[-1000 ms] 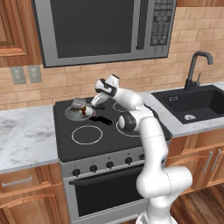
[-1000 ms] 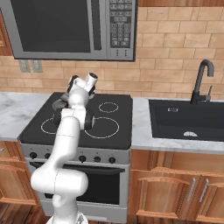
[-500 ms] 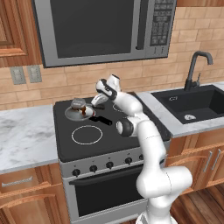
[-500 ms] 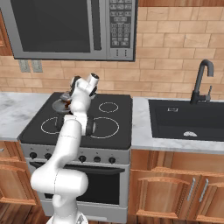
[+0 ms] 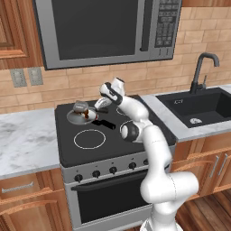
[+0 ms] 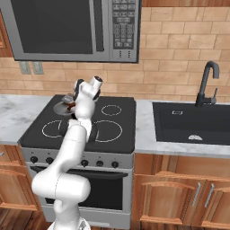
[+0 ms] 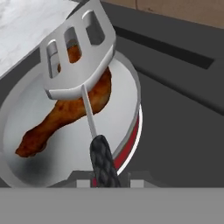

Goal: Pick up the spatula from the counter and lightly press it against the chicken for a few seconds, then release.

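Spatula (image 7: pixel 78 74) upper centre of hand view, slotted blade lying flat over thick end of chicken drumstick (image 7: pixel 52 124), apparently touching. Drumstick inside grey pan (image 7: pixel 65 151) on black stovetop (image 7: pixel 175 122). Dark handle running down between gripper (image 7: pixel 107 181) tips at bottom edge; clamped or slack, can't tell.

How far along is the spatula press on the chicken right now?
Done: the spatula has been picked up, and its slotted blade is over the chicken in the pan. In hand: its dark handle sits between the fingers of the gripper. I cannot tell whether they clamp it. Left: letting go and backing away.
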You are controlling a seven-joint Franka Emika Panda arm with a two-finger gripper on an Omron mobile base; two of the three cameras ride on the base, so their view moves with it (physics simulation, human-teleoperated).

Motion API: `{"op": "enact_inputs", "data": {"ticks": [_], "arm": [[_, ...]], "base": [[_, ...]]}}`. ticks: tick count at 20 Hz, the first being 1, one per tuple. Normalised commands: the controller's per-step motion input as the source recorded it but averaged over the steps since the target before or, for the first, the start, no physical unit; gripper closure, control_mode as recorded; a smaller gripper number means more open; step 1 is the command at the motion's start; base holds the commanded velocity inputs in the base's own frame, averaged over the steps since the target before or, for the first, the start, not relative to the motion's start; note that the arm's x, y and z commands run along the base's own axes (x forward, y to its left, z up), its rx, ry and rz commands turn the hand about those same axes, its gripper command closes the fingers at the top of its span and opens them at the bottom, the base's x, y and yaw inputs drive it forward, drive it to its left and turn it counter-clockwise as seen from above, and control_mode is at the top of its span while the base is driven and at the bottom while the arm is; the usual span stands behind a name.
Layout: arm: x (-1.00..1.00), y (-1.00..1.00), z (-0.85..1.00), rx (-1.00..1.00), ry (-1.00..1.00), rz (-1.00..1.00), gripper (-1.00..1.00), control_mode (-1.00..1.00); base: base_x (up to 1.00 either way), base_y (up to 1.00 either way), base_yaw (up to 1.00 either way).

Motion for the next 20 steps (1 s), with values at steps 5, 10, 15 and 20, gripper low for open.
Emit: {"op": "enact_inputs", "data": {"ticks": [5, 10, 15, 20], "arm": [[0.0, 0.0, 0.15, 0.0, 0.0, 0.0, 1.0, -1.0], [-0.12, 0.0, 0.17, 0.0, -0.01, 0.0, 1.0, -1.0], [-0.23, 0.0, 0.12, 0.0, -0.03, 0.0, 1.0, -1.0], [-0.29, 0.0, 0.01, 0.0, -0.05, 0.0, 1.0, -1.0]], "base": [[0.0, 0.0, 0.0], [0.0, 0.0, 0.0], [0.0, 0.0, 0.0], [0.0, 0.0, 0.0]]}}
